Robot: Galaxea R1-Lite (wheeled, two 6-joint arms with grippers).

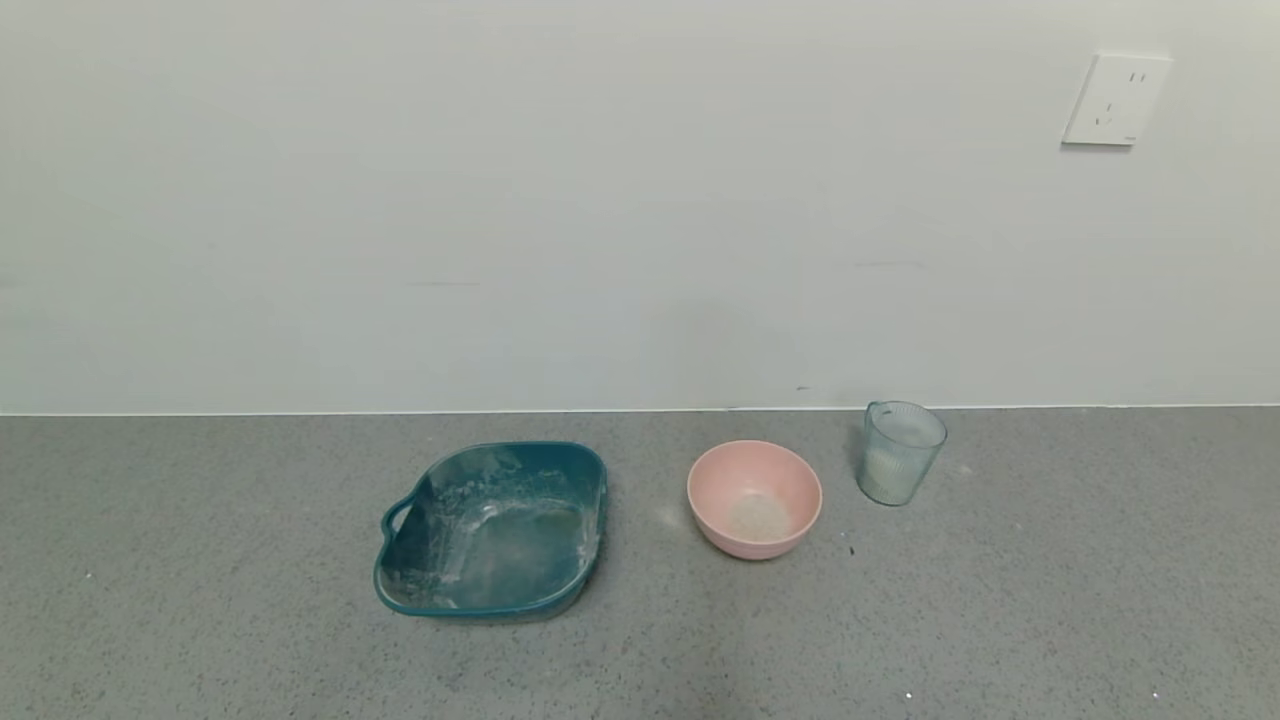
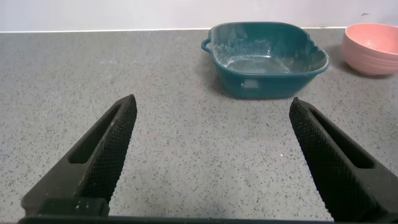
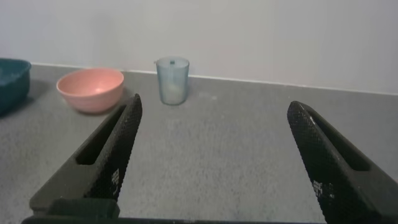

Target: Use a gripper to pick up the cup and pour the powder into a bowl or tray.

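The pale blue-green ribbed cup [image 1: 900, 452] stands upright near the wall on the grey counter, with white powder [image 1: 888, 470] in its lower part. It also shows in the right wrist view [image 3: 172, 80]. The pink bowl [image 1: 754, 497] sits just left of it, with a thin dusting of powder on its bottom; it shows in the right wrist view [image 3: 91, 88] and the left wrist view [image 2: 373, 46]. My right gripper [image 3: 212, 109] is open and empty, well short of the cup. My left gripper [image 2: 211, 106] is open and empty, short of the teal tray. Neither gripper shows in the head view.
A teal squarish tray [image 1: 493, 527] with a side handle and powder smears sits left of the bowl; it also shows in the left wrist view [image 2: 266, 57]. The wall runs close behind the objects. A white socket [image 1: 1115, 100] is on the wall at upper right.
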